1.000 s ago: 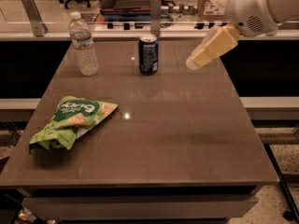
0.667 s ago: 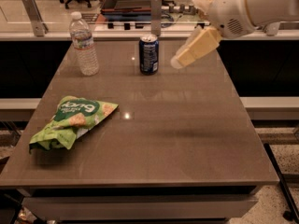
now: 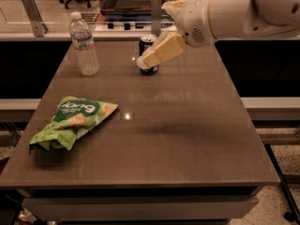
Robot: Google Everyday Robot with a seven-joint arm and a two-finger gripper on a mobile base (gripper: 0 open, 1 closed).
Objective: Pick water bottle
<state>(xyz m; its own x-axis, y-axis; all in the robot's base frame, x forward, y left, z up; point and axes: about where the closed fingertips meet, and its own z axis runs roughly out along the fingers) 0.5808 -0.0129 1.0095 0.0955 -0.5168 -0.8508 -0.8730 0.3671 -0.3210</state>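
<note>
Bottle offset is what matters: the water bottle (image 3: pixel 84 43) stands well off to the left of my claw (image 3: pixel 143 61) as the camera sees it, and farther back on the table (image 3: pixel 187 139). The claw hangs higher than the soda can (image 3: pixel 151 70), the wrong target, and nearer the camera. It overlaps the can in view, but they don't touch. The bottle is upright, long axis vertical, cap on top, with only bare tabletop between it and the claw. Claw state: can't tell apart or together from this angle; I see nothing in it. The chip bag (image 3: pixel 72 121) lies left of the claw and nearer the camera, well off that line. My read: traverse left clear of the can, then approach the ribbed body from the side.
</note>
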